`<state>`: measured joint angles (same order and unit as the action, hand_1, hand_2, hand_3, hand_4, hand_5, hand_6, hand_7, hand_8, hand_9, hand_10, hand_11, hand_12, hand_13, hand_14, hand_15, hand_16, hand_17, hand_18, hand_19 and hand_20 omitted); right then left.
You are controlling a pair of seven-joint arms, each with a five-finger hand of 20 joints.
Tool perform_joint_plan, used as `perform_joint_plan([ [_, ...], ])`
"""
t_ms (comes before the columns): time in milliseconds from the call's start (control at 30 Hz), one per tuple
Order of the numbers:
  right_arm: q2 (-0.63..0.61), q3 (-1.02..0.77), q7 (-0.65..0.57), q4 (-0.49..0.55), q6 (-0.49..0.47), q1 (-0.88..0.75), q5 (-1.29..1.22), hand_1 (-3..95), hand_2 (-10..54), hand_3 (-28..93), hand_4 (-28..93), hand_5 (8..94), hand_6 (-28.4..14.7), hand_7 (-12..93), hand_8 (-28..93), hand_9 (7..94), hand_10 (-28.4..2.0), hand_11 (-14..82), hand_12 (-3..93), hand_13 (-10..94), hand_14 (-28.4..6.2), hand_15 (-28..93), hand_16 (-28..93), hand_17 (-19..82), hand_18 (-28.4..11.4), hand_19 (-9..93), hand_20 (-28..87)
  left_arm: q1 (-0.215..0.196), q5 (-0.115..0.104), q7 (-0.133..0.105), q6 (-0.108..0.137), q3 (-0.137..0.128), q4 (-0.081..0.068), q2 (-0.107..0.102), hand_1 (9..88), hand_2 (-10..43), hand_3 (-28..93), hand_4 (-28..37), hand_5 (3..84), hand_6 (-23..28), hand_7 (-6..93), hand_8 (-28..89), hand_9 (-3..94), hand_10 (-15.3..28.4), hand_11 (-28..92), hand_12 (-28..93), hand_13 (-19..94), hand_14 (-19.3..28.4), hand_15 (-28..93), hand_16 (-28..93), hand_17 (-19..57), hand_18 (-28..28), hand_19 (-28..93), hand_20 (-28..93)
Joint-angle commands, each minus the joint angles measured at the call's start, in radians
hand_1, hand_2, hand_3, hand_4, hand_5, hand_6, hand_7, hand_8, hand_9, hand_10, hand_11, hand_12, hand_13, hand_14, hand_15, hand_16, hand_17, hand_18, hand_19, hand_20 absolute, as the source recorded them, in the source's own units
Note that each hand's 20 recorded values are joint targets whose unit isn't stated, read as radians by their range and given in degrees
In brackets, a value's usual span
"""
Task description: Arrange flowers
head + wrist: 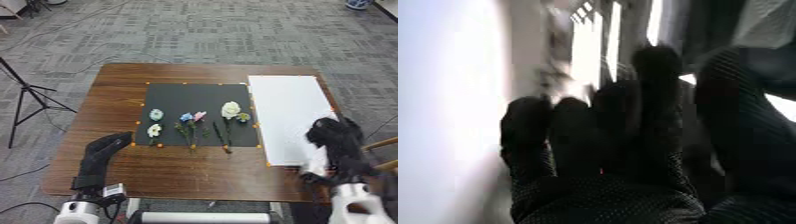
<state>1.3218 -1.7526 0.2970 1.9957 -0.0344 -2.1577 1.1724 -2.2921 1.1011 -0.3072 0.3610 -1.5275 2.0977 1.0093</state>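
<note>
On the black mat (191,92) in the head view lie several flowers: a large white flower (230,109), a small yellow-green flower (242,118), a pink flower (200,115), a blue flower (187,117), a pale blue flower (156,114) and a white flower (155,130). Most have green stems toward the near edge. My left hand (105,149) hovers nearly closed at the table's left, clear of the mat. My right hand (335,136) is over the right edge of the white board (289,110), apart from the flowers. In the right wrist view, my right hand (607,135) has relaxed fingers and holds nothing visible.
The brown wooden table (120,87) carries the mat and board side by side, with small orange markers around their edges. A black tripod (29,90) stands on the floor at the left. Part of a wooden chair (384,165) is beyond the table's right side.
</note>
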Motion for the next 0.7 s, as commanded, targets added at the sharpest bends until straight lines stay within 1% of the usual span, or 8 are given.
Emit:
perform_joint_plan([
  [33,-0.005,0.035,-0.033,0.041,0.098,-0.01,-0.015,32.6,-0.4,76,-18,67.1,7.0,72,36,76.6,-9.5,69.6,76.4,69,-16.6,93,76,31,-24.2,89,76,-0.017,0.009,-0.003,0.01,0.024,-0.011,0.031,30.7,-3.5,72,-19.1,54.8,1.7,20.4,-10,51.3,13.8,22,10,43,16.2,27,0,7.8,14.6,29,29],
  [200,0.024,0.059,-0.029,0.038,0.186,-0.006,-0.028,29.2,-1.8,78,-16,74.4,9.2,75,48,87.8,-6.9,73.6,81.5,81,-14.9,93,85,45,-24.8,93,81,-0.008,0.032,0.015,0.004,0.03,-0.015,0.039,31.3,-3.2,71,-18.3,56.3,2.2,20.6,-10,55.5,13.9,27,13,48,16.4,46,0,7.3,16.2,44,37],
  [267,0.018,0.074,-0.011,0.026,0.243,0.004,0.007,28.2,-2.4,79,-15,77.4,9.7,74,58,91.3,-5.8,74.7,82.0,85,-13.6,93,83,52,-25.2,93,84,0.007,0.067,0.008,0.038,0.044,-0.02,0.033,32.4,-3.3,69,-17.6,59.4,2.8,26.1,-9,58.4,14.0,38,19,48,16.3,62,3,6.9,17.3,54,47],
  [333,0.003,0.097,0.033,0.008,0.296,0.015,0.009,27.7,-3.5,80,-13,79.9,10.0,73,67,93.2,-5.4,76.0,80.8,88,-13.3,93,82,56,-25.8,93,85,0.019,0.105,0.024,0.118,0.062,-0.018,0.024,35.4,-3.3,67,-17.3,58.5,2.4,45.3,7,57.5,14.6,56,30,45,17.4,81,10,8.6,18.6,69,67],
  [400,0.008,0.098,0.064,-0.004,0.314,0.022,0.002,28.0,-3.9,81,-11,82.2,10.0,74,72,93.7,-5.5,77.9,78.3,90,-12.9,93,81,59,-26.6,93,86,0.023,0.096,0.018,0.166,0.071,-0.017,0.014,38.6,-3.6,65,-16.3,57.7,0.2,61.4,27,59.3,14.5,71,47,47,16.8,91,28,12.2,20.3,82,79],
  [467,0.028,0.061,0.057,-0.012,0.247,0.03,0.02,28.3,-3.3,81,-8,83.3,10.1,75,76,93.7,-5.6,79.2,76.5,91,-12.8,93,81,59,-26.8,93,86,0.036,0.082,-0.001,0.219,0.086,-0.021,0.002,40.3,-4.5,64,-13.3,60.9,-3.9,70.9,30,65.6,13.5,77,57,57,16.9,93,47,21.5,22.9,90,82],
  [533,0.033,0.027,0.076,-0.029,0.161,0.041,0.022,28.4,-2.8,81,-8,83.6,10.0,75,77,93.7,-5.3,79.4,76.4,91,-12.9,93,81,59,-27.0,93,87,0.039,0.066,-0.016,0.187,0.071,-0.019,-0.002,40.6,-5.6,64,-9.9,66.9,-6.4,75.3,32,74.3,12.3,79,63,67,16.3,93,56,34.8,26.4,93,87],
  [700,0.035,-0.006,0.077,-0.043,0.105,0.058,0.079,28.2,-1.5,81,-7,83.8,10.1,76,76,93.7,-5.3,79.6,76.4,91,-12.9,93,81,59,-26.9,93,87,0.055,0.112,-0.03,0.157,0.044,-0.012,-0.018,41.1,-9.4,66,-0.3,78.0,-7.1,73.1,53,84.3,12.4,81,68,82,17.2,93,64,53.9,28.4,93,91],
])
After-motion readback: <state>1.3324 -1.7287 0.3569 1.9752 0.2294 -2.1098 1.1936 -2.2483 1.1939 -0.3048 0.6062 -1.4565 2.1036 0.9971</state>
